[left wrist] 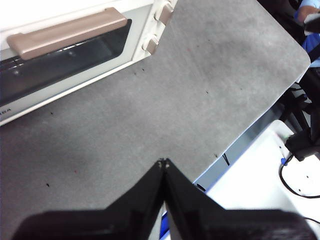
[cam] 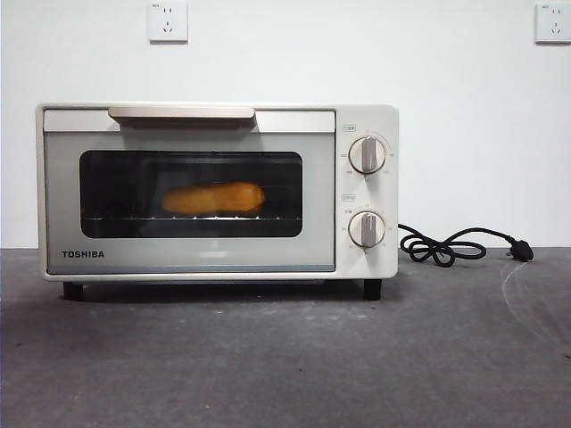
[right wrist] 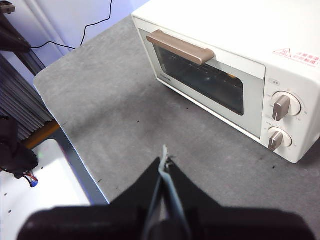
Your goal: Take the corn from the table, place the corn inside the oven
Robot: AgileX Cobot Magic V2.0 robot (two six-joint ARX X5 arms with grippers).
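Both grippers, left (left wrist: pixel 164 162) and right (right wrist: pixel 164 161), hover with jaws closed and empty, well apart from the oven (cam: pixel 214 192); corn (cam: pixel 214 198) lies crosswise inside, behind its shut door.

Shut oven (cam: pixel 217 192) door blocks the corn (cam: pixel 214 198); open bench (cam: pixel 285 357) in front, cord (cam: pixel 446 246) coiled beside.

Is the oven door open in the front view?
No: the oven door is shut flush, and the corn shows only through its glass window.
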